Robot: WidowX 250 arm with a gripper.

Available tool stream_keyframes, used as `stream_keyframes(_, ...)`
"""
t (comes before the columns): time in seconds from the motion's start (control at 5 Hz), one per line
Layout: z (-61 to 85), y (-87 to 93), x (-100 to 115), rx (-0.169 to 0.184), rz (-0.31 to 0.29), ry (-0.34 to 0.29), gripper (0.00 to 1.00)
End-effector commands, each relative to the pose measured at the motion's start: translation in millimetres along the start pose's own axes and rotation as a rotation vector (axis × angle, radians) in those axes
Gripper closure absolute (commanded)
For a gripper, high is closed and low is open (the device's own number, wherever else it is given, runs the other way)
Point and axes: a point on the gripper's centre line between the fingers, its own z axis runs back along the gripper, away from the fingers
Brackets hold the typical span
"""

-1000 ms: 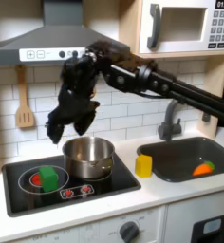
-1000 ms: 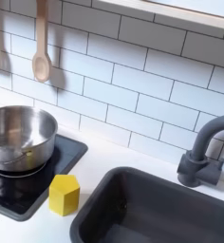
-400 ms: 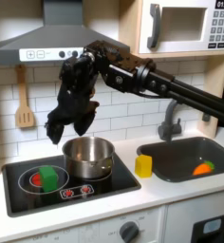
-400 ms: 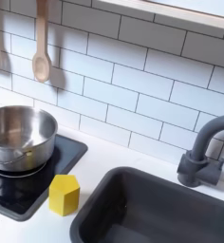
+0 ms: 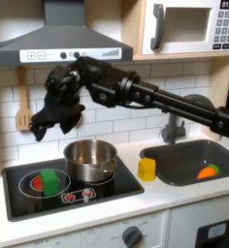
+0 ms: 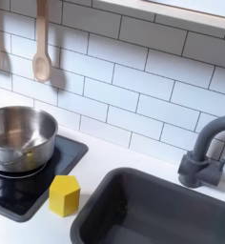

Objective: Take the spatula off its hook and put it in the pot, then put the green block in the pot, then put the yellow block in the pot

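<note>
Arm: black, reached in from the first exterior view's right, across the tiled wall above the stove, toward the left.
Tool: dark and blurred against the wall, high over the left of the stove, just right of the spatula; cannot tell whether the fingers were apart or together, nor whether they touched the spatula.
Spatula: hung upright on the wall at the far left of the first exterior view, head down, handle up.
Pot: upright on the stove's far right part in the first exterior view; inside looked bare in both exterior views. In the second exterior view it sat at the left edge.
Green block: on the red burner ring, left of the pot, near it but apart.
Yellow block: on the white tabletop between stove and sink, just right of the pot. In the second exterior view it stood near the stove's corner, in front of the pot.
Stove: black, flat, set into the tabletop.
Sink: dark basin at the right, an orange piece inside it.
Faucet: grey, behind the sink.
Spoon: wooden, hung on the wall in the second exterior view, above the pot.
</note>
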Motion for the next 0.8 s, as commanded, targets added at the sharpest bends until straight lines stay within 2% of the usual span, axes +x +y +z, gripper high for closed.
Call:
stream_keyframes(0.0,-15.5,-3.9,20,-0.050,-0.099,-0.198,0.00)
stream_keyframes(0.2,-25.5,-8.6,26,-0.069,-0.083,-0.296,0.00)
stream_keyframes(0.4,-28.2,-10.0,38,-0.065,-0.026,-0.381,0.00)
stream_keyframes(0.6,-26.2,1.7,53,-0.041,0.073,-0.433,0.00)
